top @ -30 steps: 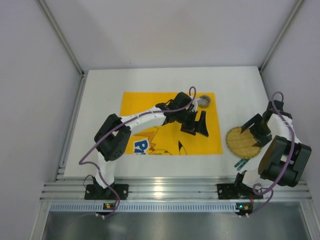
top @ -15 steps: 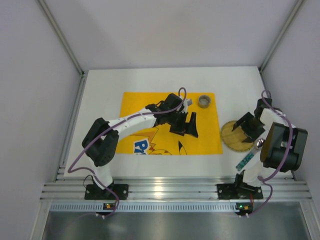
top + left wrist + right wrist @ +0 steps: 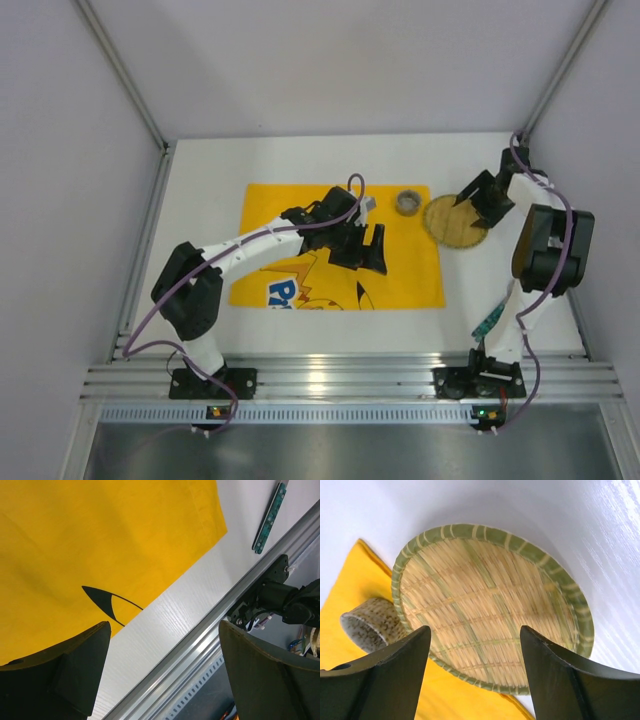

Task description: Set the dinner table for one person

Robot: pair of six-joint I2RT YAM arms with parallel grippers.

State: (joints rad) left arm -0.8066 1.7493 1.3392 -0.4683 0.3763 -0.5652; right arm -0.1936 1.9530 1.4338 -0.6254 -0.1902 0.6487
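Dinner table [image 3: 200,180], white and matte: lay under everything, far wider than anything on it. Judged rigid, heavy and fixed, with a smooth top likely to let things slide. Offered nothing to take hold of, so best treated as a surface to set things on, not to lift.

Yellow placemat [image 3: 290,215]: lay flat mid-table, printed with black cartoon lines and blue letters beginning with P, otherwise unreadable.

Woven plate [image 3: 452,228]: sat at the placemat's far right corner, overlapping its edge.

Right gripper [image 3: 472,650]: hung over the plate's right side, fingers spread wide, seemingly gripping nothing.

Left gripper [image 3: 165,655]: hovered above the placemat's near right part, fingers wide, empty.

Speckled cup [image 3: 407,202]: stood on the placemat just beside the plate.

Teal strip [image 3: 270,511]: lay near the table's front edge, showed no readable marking.
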